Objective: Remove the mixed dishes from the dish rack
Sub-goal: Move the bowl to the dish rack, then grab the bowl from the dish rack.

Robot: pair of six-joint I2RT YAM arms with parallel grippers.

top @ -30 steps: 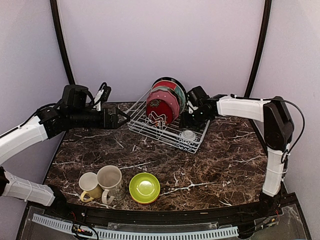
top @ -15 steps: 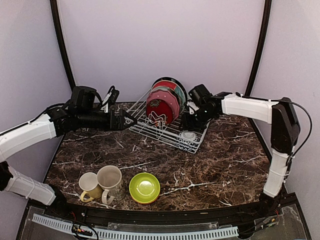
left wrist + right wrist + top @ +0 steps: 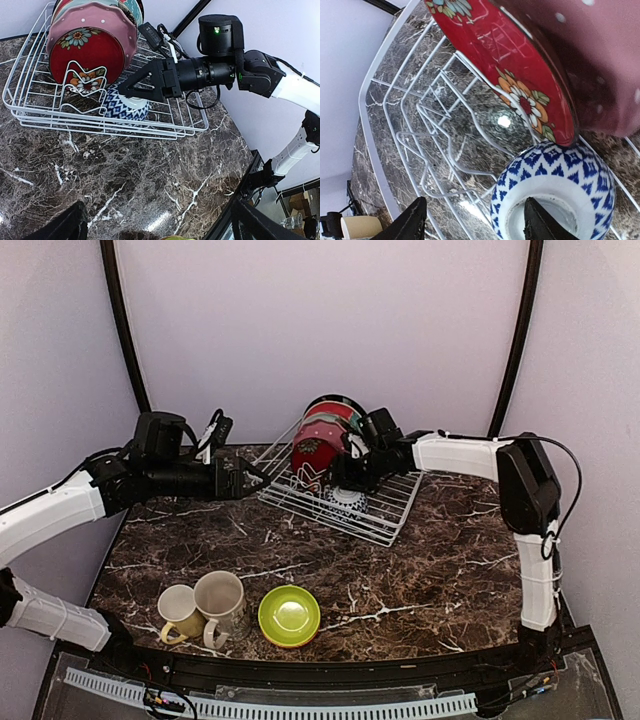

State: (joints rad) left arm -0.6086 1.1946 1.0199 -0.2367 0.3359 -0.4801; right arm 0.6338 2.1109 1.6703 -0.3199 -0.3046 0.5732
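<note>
Bowl (image 3: 555,175), blue-patterned, lies upside down at the rack's (image 3: 390,525) near side, touching the red plate (image 3: 510,65); right gripper (image 3: 475,200) open beside it, holding nothing; best pinch the rim, one finger inside, clear of the plate; left gripper (image 3: 245,478) wide, empty.

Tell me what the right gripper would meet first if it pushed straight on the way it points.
Most likely the blue-and-white bowl in the dish rack: it lies directly ahead of the open right gripper, the red plate just beyond it. The remaining gap is hard to judge.
</note>
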